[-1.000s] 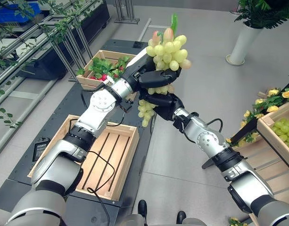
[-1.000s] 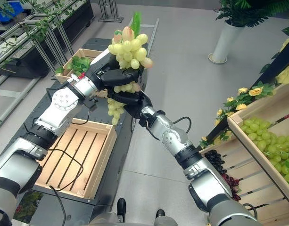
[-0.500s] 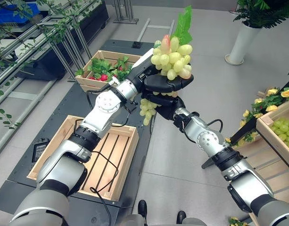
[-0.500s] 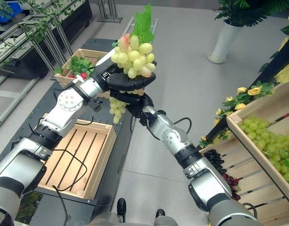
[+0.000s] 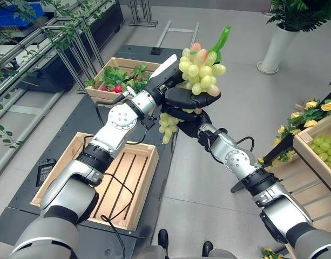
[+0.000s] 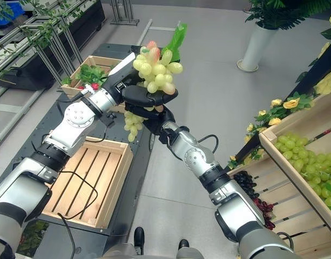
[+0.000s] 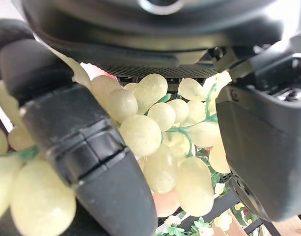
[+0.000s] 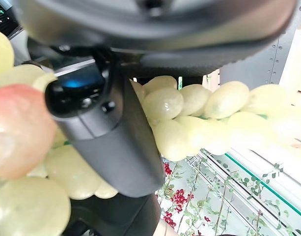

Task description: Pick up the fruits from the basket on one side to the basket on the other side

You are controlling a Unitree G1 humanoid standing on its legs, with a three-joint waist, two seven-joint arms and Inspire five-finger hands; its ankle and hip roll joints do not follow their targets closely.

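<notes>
A bunch of green grapes (image 5: 200, 73) with a green leaf is held up in mid-air between both hands, above the floor beside the dark platform. My left hand (image 5: 189, 98) has its fingers spread open at the upper part of the bunch; grapes (image 7: 160, 132) lie between its fingers (image 7: 91, 142) and thumb. Just below, my right hand (image 5: 188, 122) grips the lower strand of grapes (image 8: 189, 113), which hangs down toward the platform. An empty wooden crate (image 5: 148, 186) lies at the lower left. A wooden crate (image 6: 284, 167) holding green grapes stands at the right.
A second crate (image 5: 108, 63) with green leaves and red fruit sits on the platform behind the empty one. Dark grapes (image 6: 251, 189) lie under the right crate, with yellow flowers along it. A white planter (image 5: 278, 48) stands at the back right. Metal racks run along the left.
The bunch has turned in the hands: its leaf has swung from upright to the right and lower. The left hand has opened and the right hand has closed on the bunch; both have hardly shifted.
</notes>
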